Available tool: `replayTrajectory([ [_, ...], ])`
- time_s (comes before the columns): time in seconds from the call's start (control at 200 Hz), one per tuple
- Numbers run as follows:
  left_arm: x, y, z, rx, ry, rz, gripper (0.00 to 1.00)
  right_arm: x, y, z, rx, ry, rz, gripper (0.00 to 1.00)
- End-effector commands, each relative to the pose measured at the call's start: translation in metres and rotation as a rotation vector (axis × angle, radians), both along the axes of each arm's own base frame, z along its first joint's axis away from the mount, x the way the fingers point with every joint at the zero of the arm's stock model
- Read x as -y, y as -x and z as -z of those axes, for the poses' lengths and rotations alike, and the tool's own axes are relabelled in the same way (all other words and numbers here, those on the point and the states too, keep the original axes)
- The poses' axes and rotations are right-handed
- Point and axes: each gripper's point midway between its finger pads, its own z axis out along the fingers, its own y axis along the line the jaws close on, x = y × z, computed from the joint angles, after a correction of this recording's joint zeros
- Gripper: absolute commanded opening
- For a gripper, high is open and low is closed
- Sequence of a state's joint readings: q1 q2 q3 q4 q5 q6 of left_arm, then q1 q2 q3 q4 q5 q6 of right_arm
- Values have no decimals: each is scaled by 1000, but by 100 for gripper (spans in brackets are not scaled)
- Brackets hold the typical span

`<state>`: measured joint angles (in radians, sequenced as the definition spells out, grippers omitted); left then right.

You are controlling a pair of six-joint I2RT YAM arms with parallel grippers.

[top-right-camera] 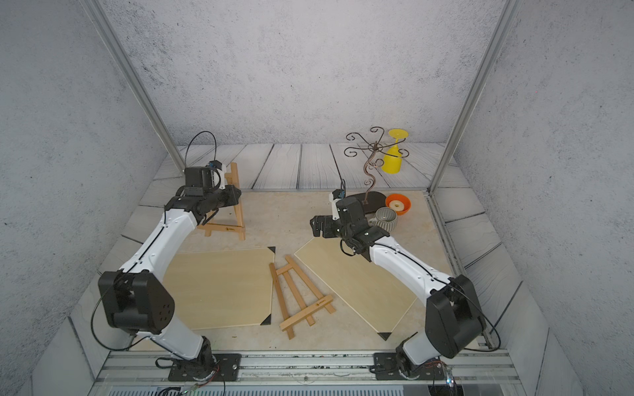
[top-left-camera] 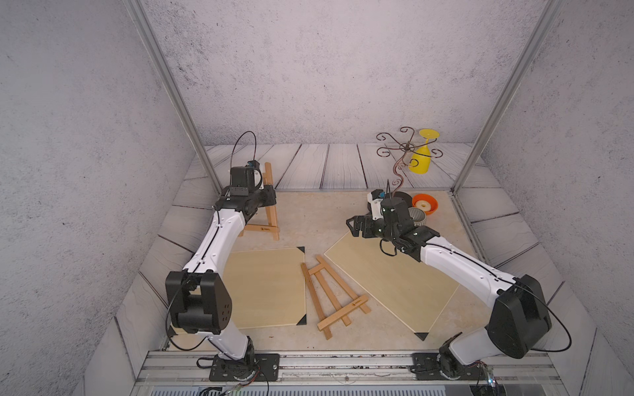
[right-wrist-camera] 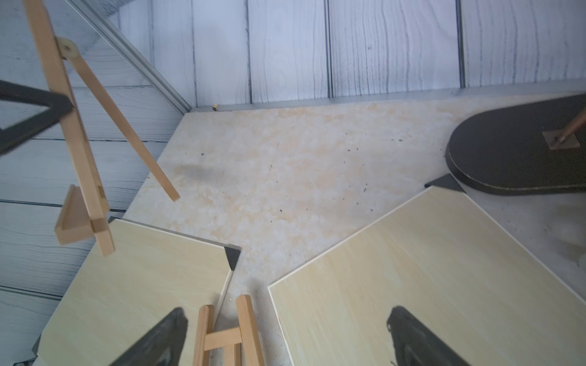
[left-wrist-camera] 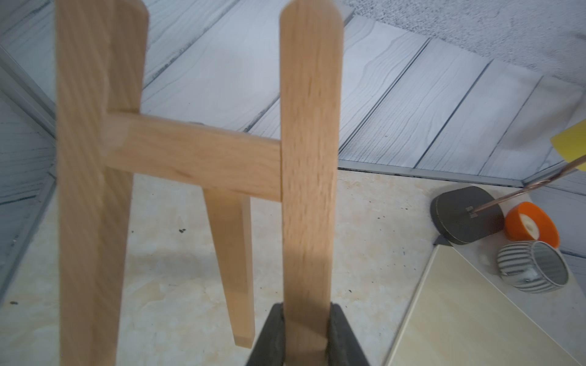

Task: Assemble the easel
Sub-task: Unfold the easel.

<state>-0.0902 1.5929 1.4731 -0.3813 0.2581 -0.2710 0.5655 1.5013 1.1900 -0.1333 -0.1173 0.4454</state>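
The left arm [top-left-camera: 216,240] stretches from its near-left base toward the far left, its wrist turned rightward. The left jaws are clamped on one front leg [left-wrist-camera: 309,190] of the upright easel [top-left-camera: 262,229], whose rear leg is swung out behind. Whether its feet touch the bench [top-left-camera: 308,212] cannot be told. The right arm [top-left-camera: 456,260] comes from the near-right base, forearm running far and leftward, wrist level and pointing left above the far corner of the right board [top-left-camera: 387,281]. The right jaws stand wide apart, holding nothing. A second easel [top-left-camera: 343,313] lies flat on the bench between that board and the left board [top-left-camera: 267,288].
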Motion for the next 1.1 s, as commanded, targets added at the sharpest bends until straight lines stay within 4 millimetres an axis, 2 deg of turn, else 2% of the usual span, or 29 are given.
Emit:
replayTrajectory([
  [0.0, 30, 25, -42, 96, 148, 98, 0, -25, -6, -14, 70, -56, -107, 99],
  [0.21, 63, 84, -74, 140, 242, 204, 0, -57, -15, -15, 113, -62, -199, 99],
  [0.36, 74, 113, -85, 162, 298, 233, 0, -80, -9, -13, 133, -80, -275, 99],
  [0.455, 83, 128, -93, 183, 319, 260, 0, -98, 6, -13, 156, -62, -351, 99],
  [0.61, 91, 142, -97, 186, 333, 287, 0, -117, 28, -12, 196, -42, -425, 99],
  [0.706, 93, 150, -100, 197, 351, 294, 0, -127, 33, -6, 197, -17, -434, 99],
  [0.971, 102, 165, -107, 216, 390, 327, 0, -146, 31, 11, 181, 45, -451, 99],
  [1.096, 101, 170, -106, 206, 373, 332, 0, -134, 17, 20, 187, 111, -362, 99],
])
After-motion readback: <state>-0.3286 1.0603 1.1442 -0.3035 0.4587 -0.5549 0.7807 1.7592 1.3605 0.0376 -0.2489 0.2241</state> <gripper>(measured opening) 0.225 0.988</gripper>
